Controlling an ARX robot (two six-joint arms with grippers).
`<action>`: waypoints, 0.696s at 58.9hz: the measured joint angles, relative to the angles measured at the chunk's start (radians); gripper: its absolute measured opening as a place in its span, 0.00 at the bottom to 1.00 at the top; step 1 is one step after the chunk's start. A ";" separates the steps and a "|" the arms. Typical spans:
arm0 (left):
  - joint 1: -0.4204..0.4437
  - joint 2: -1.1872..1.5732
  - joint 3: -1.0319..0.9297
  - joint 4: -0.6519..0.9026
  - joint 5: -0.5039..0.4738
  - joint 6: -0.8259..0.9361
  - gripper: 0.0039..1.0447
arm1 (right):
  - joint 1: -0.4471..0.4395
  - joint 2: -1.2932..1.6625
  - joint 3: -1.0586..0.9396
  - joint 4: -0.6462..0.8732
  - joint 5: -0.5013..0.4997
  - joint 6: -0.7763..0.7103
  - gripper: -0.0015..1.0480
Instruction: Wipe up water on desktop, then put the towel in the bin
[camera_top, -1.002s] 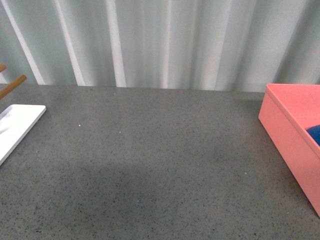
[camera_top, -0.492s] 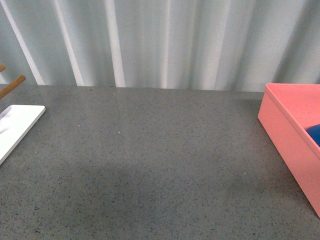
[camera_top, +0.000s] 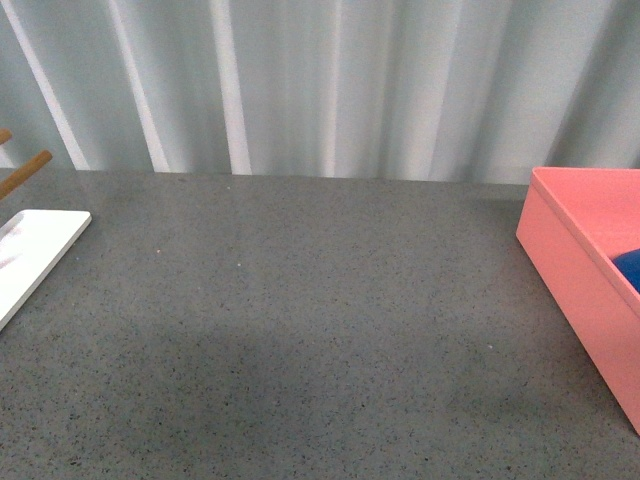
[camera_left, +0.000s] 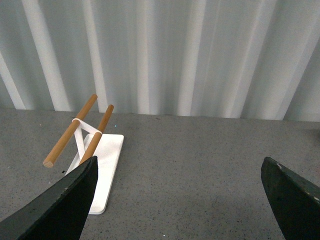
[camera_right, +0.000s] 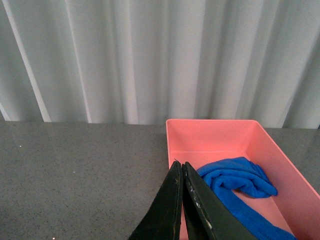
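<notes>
- Nothing has shifted since earlier; royal-blue microfibre towel (camera_right: 235, 182) lies inside the salmon-pink plastic bin (camera_right: 210, 125).
- Right hand (camera_right: 182, 200) pinched empty, left hand (camera_left: 177, 197) wide.
- Speckled grey tabletop (camera_top: 300, 300) looks dry; task seems finished, right arm has come down.

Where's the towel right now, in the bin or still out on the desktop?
In the bin: the towel lies bunched inside its pink walls, and the right gripper is shut and empty.
</notes>
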 joint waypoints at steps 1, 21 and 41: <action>0.000 0.000 0.000 0.000 0.000 0.000 0.94 | 0.000 -0.010 -0.010 0.009 0.000 0.000 0.03; 0.000 0.000 0.000 0.000 0.000 0.000 0.94 | 0.000 -0.229 -0.011 -0.195 0.003 0.006 0.03; 0.000 -0.001 0.000 0.000 0.000 0.000 0.94 | 0.000 -0.229 -0.011 -0.198 0.003 0.006 0.30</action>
